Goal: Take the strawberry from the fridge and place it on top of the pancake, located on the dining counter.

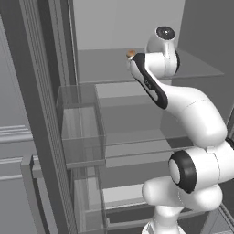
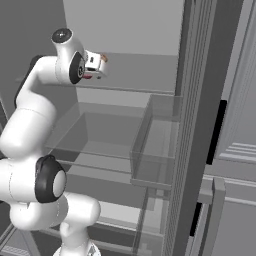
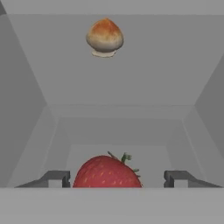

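Pale grey fridge (image 3: 26,87) walls and glass shelves surround your working area, with the door bins at the left of the left base view. You have the gripper (image 3: 117,178) reaching onto an upper shelf, and in the hand view the strawberry (image 3: 107,173) sits at the bottom centre, right between the two dark fingertips (image 3: 57,178). The jaws stand apart, with a clear gap on each side of the berry, so nothing is held yet. Farther back, near the top centre of that view, rests a small tan mushroom-like item (image 3: 104,37); leave it alone. Expect the berry to be light, soft and easily bruised, and a little slippery on its rounded skin, so close gently across its widest part, the shoulders below the stem. Its green stem points up and slightly right in the hand view; the long axis appears to run roughly up the frame, though the lower end is cut off.
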Controlling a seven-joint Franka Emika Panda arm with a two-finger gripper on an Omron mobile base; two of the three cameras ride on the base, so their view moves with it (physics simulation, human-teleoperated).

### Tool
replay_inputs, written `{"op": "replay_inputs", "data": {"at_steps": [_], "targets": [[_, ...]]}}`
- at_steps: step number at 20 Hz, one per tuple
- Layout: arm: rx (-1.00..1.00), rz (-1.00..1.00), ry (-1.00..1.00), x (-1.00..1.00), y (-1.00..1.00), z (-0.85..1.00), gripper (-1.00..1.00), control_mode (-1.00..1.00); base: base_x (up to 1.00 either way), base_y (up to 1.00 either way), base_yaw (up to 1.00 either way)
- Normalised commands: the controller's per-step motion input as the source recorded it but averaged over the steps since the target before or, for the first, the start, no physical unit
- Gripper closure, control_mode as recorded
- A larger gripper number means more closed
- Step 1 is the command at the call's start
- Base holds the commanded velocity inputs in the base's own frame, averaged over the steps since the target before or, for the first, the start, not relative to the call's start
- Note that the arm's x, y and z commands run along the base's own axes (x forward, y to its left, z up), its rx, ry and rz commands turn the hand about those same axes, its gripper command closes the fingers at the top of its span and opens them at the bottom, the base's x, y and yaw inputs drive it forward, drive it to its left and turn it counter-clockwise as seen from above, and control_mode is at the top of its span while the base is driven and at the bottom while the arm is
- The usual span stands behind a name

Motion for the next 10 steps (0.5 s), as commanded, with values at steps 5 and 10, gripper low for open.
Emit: {"op": "replay_inputs", "data": {"at_steps": [5, 10], "targets": [[0.0, 0.0, 0.0, 0.0, 0.15, -0.12, 1.0, -1.0, 0.0, 0.0, 0.0], [0.0, 0.0, -0.04, -0.42, 0.16, 0.0, 1.0, -1.0, 0.0, 0.0, 0.0]]}}
